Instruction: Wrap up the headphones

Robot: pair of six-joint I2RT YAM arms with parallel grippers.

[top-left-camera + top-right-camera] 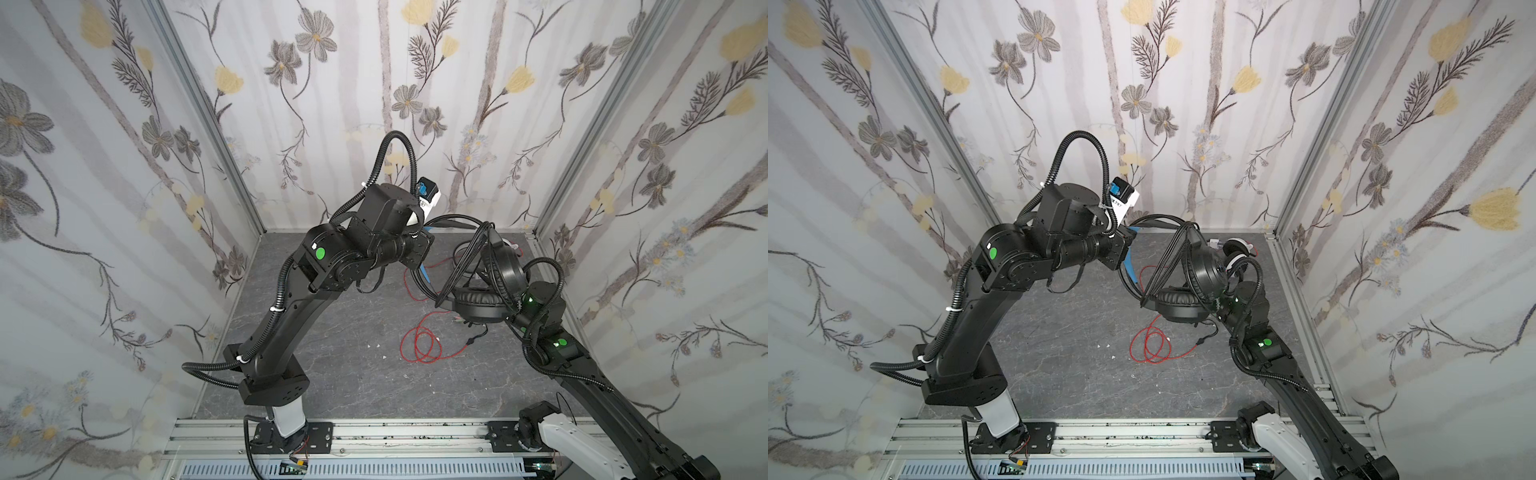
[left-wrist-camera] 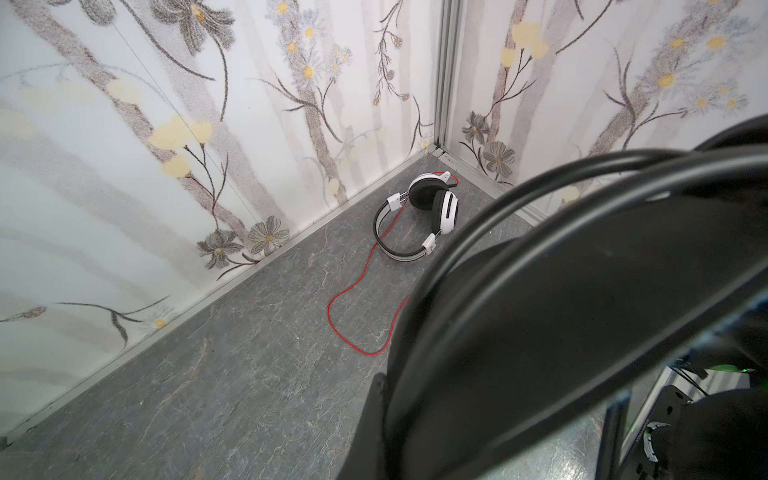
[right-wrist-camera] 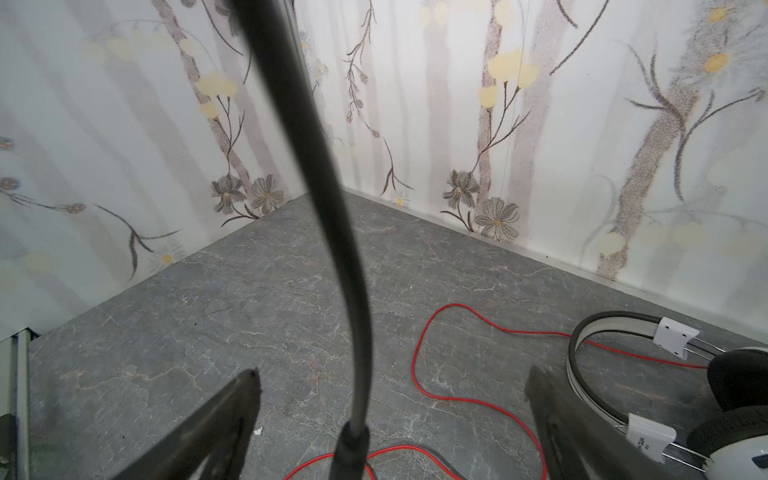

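Observation:
The black headphones [image 1: 478, 309] hang in the air right of centre in both top views, with their black cable [image 1: 461, 257] looped in several strands over the ear cups. My left gripper [image 2: 388, 386] is shut on their headband, whose blue inner side [image 1: 1130, 266] shows beside the wrist. My right gripper [image 3: 392, 395] stands wide open, hidden under the ear cups in both top views. One strand of the black cable [image 3: 353, 324] hangs between its fingers [image 3: 237, 411] without touching them. The white headphones [image 2: 428, 216] lie on the table near the back right corner, their red cable [image 1: 419, 345] trailing forward in loose loops.
The grey stone-patterned tabletop [image 1: 332, 374] is closed in by flowered walls on three sides. A small black plug [image 1: 471, 341] lies beside the red loops. Small white specks [image 1: 374, 345] dot the table's middle. An aluminium rail [image 1: 374, 432] carrying both arm bases runs along the front edge.

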